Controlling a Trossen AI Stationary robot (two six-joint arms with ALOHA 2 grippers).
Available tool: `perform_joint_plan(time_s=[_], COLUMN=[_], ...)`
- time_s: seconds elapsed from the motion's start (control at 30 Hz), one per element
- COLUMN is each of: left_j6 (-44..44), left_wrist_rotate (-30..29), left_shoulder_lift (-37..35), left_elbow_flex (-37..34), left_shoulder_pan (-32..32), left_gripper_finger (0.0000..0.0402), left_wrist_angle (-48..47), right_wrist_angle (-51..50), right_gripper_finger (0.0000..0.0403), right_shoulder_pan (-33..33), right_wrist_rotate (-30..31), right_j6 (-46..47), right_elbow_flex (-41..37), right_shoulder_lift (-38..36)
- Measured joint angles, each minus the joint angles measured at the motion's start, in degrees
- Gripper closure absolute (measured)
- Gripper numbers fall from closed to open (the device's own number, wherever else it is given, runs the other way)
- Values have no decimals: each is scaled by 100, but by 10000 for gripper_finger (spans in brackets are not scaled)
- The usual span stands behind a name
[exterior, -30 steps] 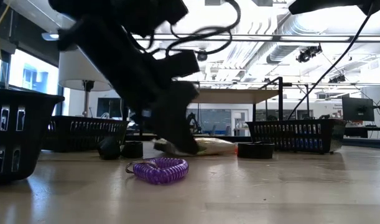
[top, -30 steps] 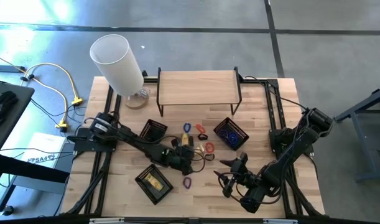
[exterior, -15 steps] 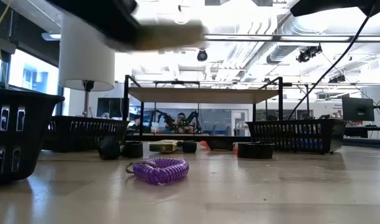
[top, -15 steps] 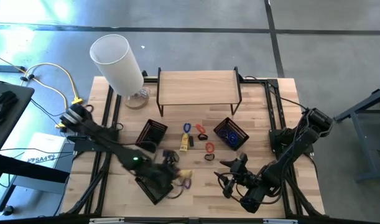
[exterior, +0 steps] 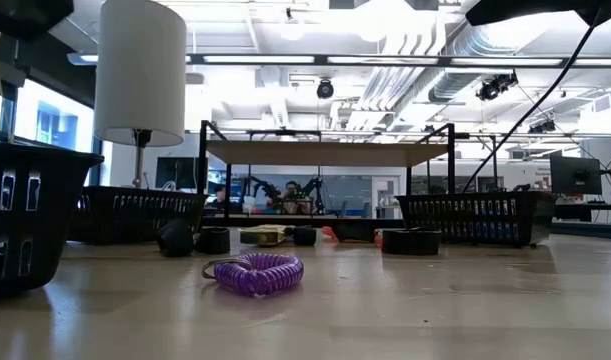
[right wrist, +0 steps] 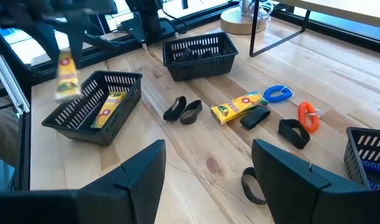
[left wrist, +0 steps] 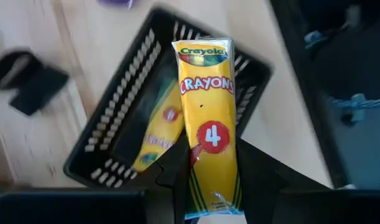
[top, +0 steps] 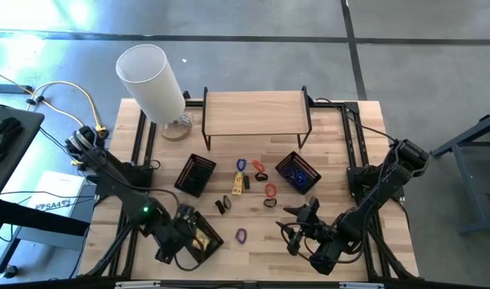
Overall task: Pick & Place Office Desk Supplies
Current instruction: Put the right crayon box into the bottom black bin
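A yellow crayon packet [left wrist: 206, 124] is held clenched in the left tool [left wrist: 208, 180] directly above the black basket [left wrist: 124, 146], its long axis pointing down from the tool; the right tool [right wrist: 205, 171] is held released, well apart.

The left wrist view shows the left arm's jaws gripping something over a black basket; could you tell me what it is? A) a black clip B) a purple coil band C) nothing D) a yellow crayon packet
D: a yellow crayon packet sits clamped in the left gripper, above the black basket holding another packet.
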Motion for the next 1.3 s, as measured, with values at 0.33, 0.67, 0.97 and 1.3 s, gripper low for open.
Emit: perform_joint_plan(time_s=[0.33, 0.67, 0.97, 1.3], left_j6=[-4, -17, -33, -63], left_wrist_rotate=[-6, 95, 111, 229], left_shoulder_lift=[319, 584, 614, 612], left_elbow_flex=[-642, -719, -717, -717], left_shoulder_pan=[280, 329, 392, 372], left_gripper_finger=[302, 302, 302, 285], left_wrist_angle=[449, 570, 561, 543], right_wrist_angle=[148, 150, 147, 145], right_gripper_finger=[176, 176, 176, 176], right_shoulder_pan=[-109, -109, -109, -109], right_wrist_rotate=[-55, -63, -63, -66], right_j6=[4, 4, 4, 3], right_elbow_flex=[0, 0, 0, 0], right_shoulder_lift=[0, 0, 0, 0])
